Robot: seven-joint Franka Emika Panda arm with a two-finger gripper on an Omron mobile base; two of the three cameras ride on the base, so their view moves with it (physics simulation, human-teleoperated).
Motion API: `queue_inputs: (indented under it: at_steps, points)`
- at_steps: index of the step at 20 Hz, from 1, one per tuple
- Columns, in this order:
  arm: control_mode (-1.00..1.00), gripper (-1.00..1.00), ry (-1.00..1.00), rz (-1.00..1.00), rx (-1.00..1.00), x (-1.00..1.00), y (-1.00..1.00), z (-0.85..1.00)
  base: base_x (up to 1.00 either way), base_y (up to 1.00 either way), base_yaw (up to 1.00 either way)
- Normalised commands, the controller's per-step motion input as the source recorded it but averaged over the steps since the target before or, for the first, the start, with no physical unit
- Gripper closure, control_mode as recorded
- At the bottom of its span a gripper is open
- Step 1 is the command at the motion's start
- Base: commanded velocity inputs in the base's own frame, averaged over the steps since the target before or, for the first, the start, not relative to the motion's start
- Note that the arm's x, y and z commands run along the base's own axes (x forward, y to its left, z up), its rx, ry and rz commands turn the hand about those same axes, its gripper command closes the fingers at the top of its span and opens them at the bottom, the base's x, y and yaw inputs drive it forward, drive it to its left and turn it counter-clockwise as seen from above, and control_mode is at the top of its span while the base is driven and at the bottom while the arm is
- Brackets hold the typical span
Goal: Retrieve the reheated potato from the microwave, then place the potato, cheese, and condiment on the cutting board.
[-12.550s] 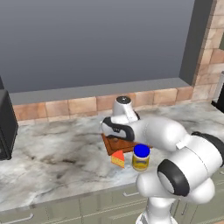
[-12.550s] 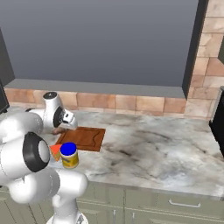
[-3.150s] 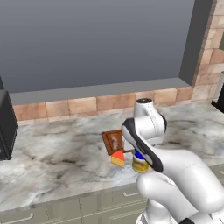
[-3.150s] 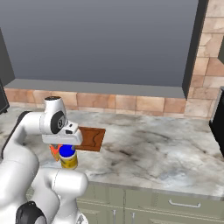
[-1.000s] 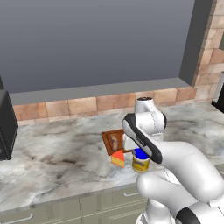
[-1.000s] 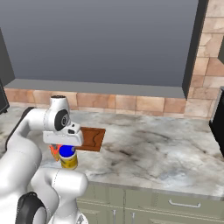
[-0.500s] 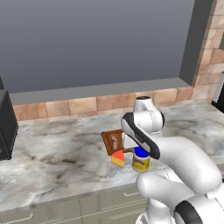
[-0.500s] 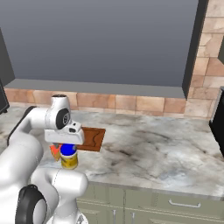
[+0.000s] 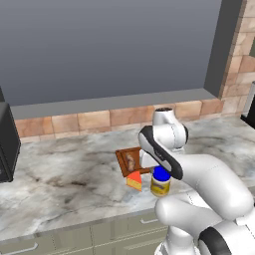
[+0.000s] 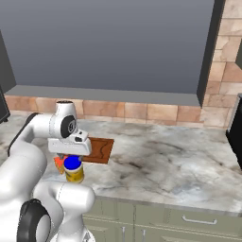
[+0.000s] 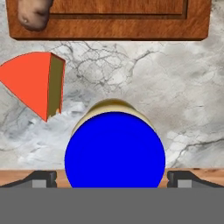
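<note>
1. Hand view looks straight down on the jar (image 11: 114,148): its round blue lid sits in the lower middle of the frame, with a rim of yellowish contents showing at the lid's upper edge.
2. The two dark fingertips (image 11: 40,178) rise at the bottom left and bottom right, one on each side of the lid, so the jaws stand wide apart around the jar; no contact with it is visible.
3. The cheese (image 11: 35,83) lies at the left of that frame, orange-red face up and a yellow side turned toward the jar, near it but apart.
4. The board (image 11: 118,26) spans the top of the frame, apart from both cheese and jar, and the potato (image 11: 33,15) lies on its lower-left corner.
5. Left base view shows the gripper (image 9: 158,167) just above the jar (image 9: 160,183) on the marble bench (image 9: 64,184), slightly right of centre.
6. There the cheese (image 9: 134,180) is just left of the jar, and the board (image 9: 130,160) with the potato (image 9: 131,159) lies just above both in the frame.
7. The microwave (image 9: 7,149) stands at the far left edge.
8. Right base view has the gripper (image 10: 72,152) over the jar (image 10: 73,170) at lower left, the cheese (image 10: 59,163) peeking out on the jar's left, and the board (image 10: 99,149) up and to the right of it.
</note>
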Motion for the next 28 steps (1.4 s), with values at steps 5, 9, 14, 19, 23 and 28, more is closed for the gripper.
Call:
queue_inputs:
  at_steps: [5,9,14,19,23,28]
  points:
    - [-1.0,-1.0,0.01,0.0,0.0,0.0,0.0,0.0,0.0,0.0,0.0]
    - [-1.0,-1.0,0.01,0.0,-0.01,0.0,0.0,-0.02,0.0,0.0,0.0]
    - [-1.0,-1.0,0.01,0.0,-0.01,-0.03,0.0,-0.04,0.0,0.0,0.0]
    - [-1.0,-1.0,0.04,0.0,-0.01,-0.08,0.0,-0.11,0.0,0.0,0.0]
    - [-1.0,-1.0,0.06,0.0,-0.02,-0.03,0.0,-0.15,0.0,0.0,0.0]
    - [-1.0,-1.0,0.06,0.0,0.0,0.0,-0.01,-0.14,0.0,0.0,0.0]
